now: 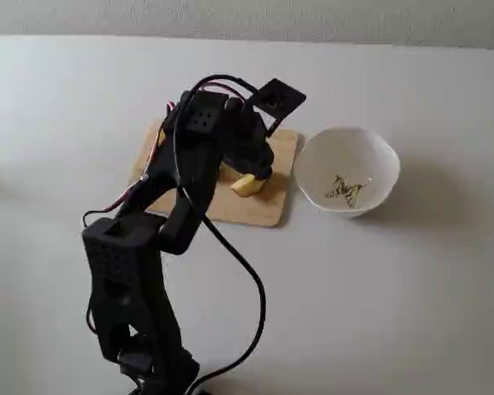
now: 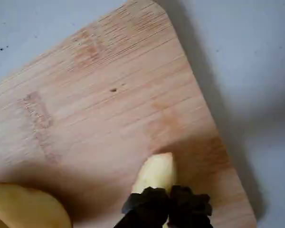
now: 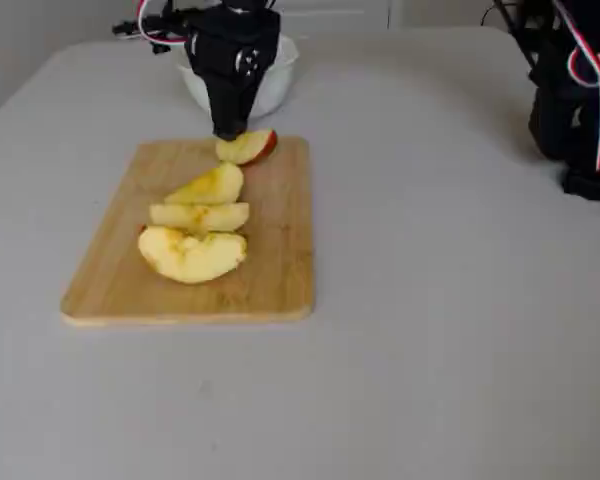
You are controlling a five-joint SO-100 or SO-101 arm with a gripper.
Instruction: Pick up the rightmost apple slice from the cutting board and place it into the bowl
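Note:
The rightmost apple slice (image 1: 247, 186), a pale yellow wedge, lies at the end of the cutting board (image 1: 259, 210) nearest the bowl (image 1: 313, 152). In a fixed view it (image 3: 250, 147) shows a red skin edge. My gripper (image 1: 253, 171) is down over it. In the wrist view the black fingertips (image 2: 147, 205) are closed together on the near end of the slice (image 2: 156, 172), which is at board level (image 2: 109, 95). Three other wedges (image 3: 195, 220) lie in a row on the board (image 3: 270, 275). The white bowl (image 3: 283, 75) is empty and stands just behind the gripper (image 3: 230, 132).
The arm's base (image 1: 140, 329) stands at the front of the table, with a black cable (image 1: 255, 304) looping beside it. The arm's dark lower part with red wires (image 3: 570, 90) stands at the table's far right in a fixed view.

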